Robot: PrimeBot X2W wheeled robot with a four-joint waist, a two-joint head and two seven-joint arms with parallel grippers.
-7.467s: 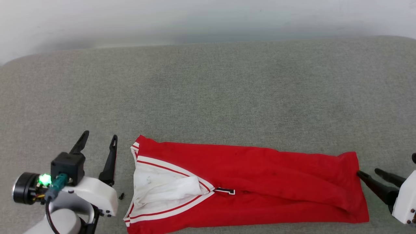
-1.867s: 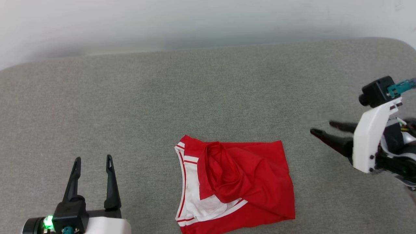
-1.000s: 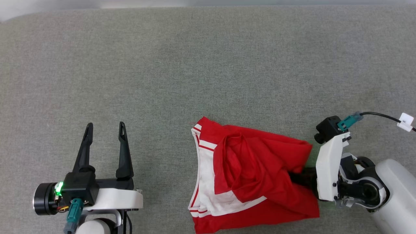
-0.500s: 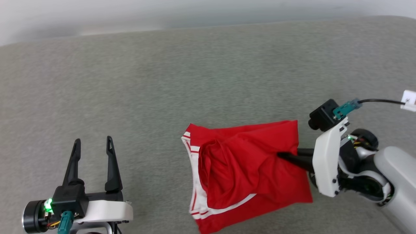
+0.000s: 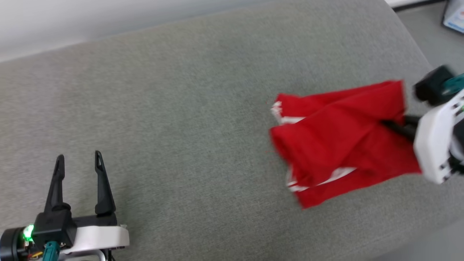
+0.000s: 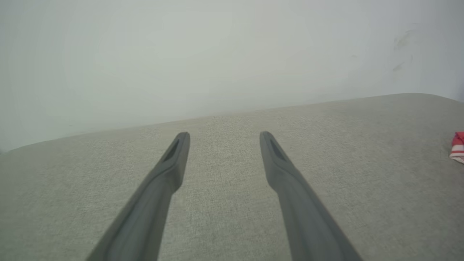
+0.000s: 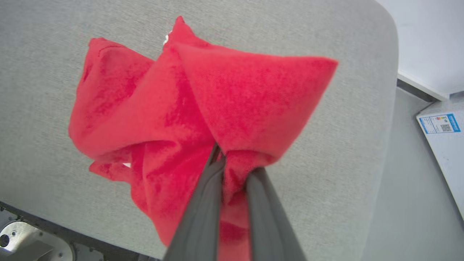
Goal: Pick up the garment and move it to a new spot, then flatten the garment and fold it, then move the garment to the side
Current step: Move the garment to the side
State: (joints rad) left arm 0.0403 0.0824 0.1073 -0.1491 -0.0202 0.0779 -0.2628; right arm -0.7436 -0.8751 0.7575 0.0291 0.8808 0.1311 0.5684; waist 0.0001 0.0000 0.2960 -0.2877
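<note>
The right pincer is clamped on a bunched fold of the red jersey, which sits crumpled at the right end of the bench. The left pincer stands spread and empty. Expect light, limp fabric that sags and unfolds, so grip doubled edges.

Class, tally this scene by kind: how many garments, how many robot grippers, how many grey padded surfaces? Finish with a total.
garment: 1
grippers: 2, the left gripper open, the right gripper shut on the garment
grey padded surface: 1
Total: 4
</note>
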